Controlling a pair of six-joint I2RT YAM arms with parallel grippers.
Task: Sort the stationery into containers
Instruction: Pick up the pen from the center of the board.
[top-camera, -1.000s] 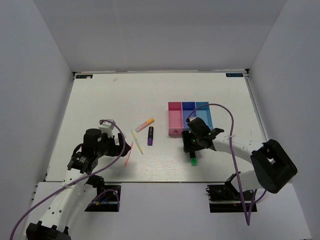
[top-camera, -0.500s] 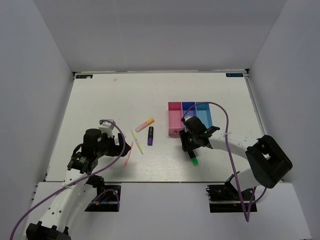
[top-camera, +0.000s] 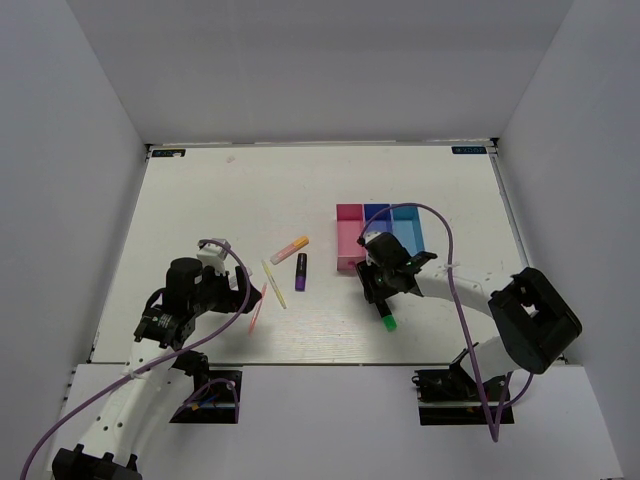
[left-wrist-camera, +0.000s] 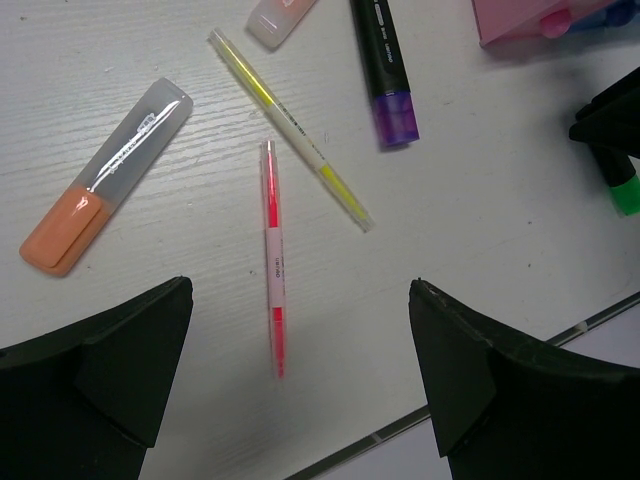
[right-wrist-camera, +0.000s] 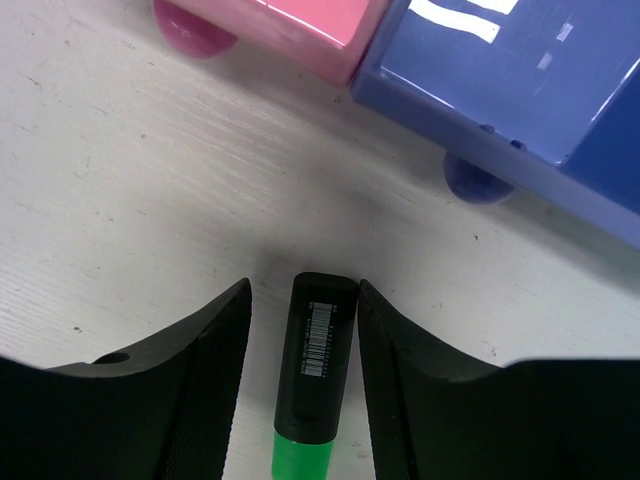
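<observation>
From above, the white worktop (top-camera: 200, 200) holds three little plastic boxes joined in a row: the pink bin (top-camera: 349, 243), the dark blue bin (top-camera: 377, 216) and the light blue bin (top-camera: 407, 225). The green highlighter (top-camera: 387, 320) lies on the worktop just in front of the bins, partly under the right gripper (top-camera: 381, 284). Its long side runs from far to near, and its green end points at the arms. The purple highlighter (top-camera: 301, 272) lies the same way. The orange-pink highlighter (top-camera: 290, 249) lies slanted. The yellow pen (top-camera: 274, 283) and the pink-red pen (top-camera: 258, 308) are thin sticks that lean opposite ways. The left gripper (top-camera: 236, 293) is just beside the pink-red pen.

From the left wrist, the left gripper's two black fingers are spread as wide as they go and hold nothing. The pink-red pen lies flat between them, pointing up and down the picture. To one side lies a stubby orange marker (left-wrist-camera: 105, 190) with a see-through cap, slanted. The worktop has fine lines like wood.

From the right wrist, the right gripper's fingers are partway together, one on each side of the green highlighter's black body. A thin strip of white shows along one side of the body. The black end points at the shiny bins, which have round knobs on their fronts.
</observation>
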